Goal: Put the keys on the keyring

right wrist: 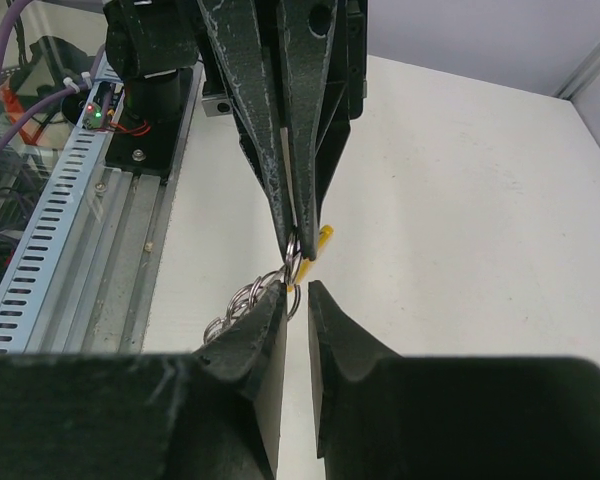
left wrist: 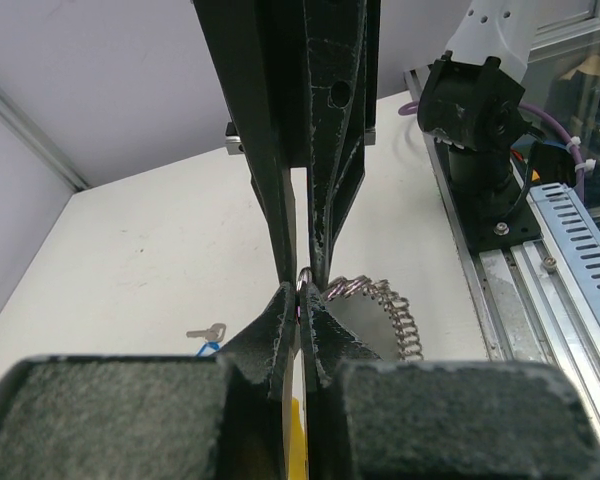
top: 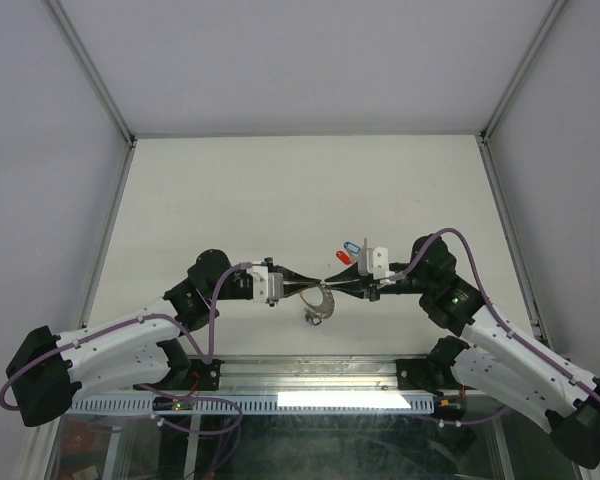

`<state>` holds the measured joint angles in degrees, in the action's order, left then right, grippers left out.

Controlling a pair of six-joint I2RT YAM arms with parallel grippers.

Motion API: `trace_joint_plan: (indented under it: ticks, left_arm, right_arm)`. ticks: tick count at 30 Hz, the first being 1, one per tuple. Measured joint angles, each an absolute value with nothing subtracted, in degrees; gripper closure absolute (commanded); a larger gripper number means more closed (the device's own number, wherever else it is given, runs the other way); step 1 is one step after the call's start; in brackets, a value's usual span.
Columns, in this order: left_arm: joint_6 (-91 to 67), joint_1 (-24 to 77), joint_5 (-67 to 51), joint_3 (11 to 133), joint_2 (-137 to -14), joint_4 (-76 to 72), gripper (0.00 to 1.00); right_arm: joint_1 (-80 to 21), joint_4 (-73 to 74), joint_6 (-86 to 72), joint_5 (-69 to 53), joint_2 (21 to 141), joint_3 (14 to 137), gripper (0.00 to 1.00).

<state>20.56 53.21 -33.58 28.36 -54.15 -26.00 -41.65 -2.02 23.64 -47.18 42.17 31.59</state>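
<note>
- The left claw (top: 317,288) pinches the keyring (top: 318,307).
- The right claw (top: 333,285) is spread a little, its tips beside the keyring.
- The keys (top: 347,251) lie at one o'clock from it.

No readable text, label, brand or number shows anywhere.

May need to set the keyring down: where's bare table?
Bare: the table beyond the keys, and toward both side edges. Crowded: centre, where left gripper and right gripper meet at the keyring.
</note>
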Motion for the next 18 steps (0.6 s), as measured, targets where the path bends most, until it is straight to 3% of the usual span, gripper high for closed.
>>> trace_joint_plan:
  ticks: [9, 11, 14, 18]
  left_arm:
    - [20.49, 53.28, -33.58, 28.36, -54.11, -26.02, 1.00]
    - [20.47, 53.28, -33.58, 28.36, -54.11, -26.02, 1.00]
    - [20.45, 53.28, -33.52, 28.36, -54.11, -26.00, 1.00]
    - [20.38, 53.21, -33.23, 28.36, -54.08, -25.93, 1.00]
  right_arm:
    - [-42.63, -4.82, 23.18, -47.20, 43.11, 31.38, 0.83]
    - [-42.63, -5.23, 22.96, -47.20, 43.20, 31.35, 0.86]
    - [-42.65, -5.63, 22.76, -47.27, 43.31, 31.24, 1.00]
    - [-42.63, -5.43, 22.94, -47.13, 43.29, 31.20, 1.00]
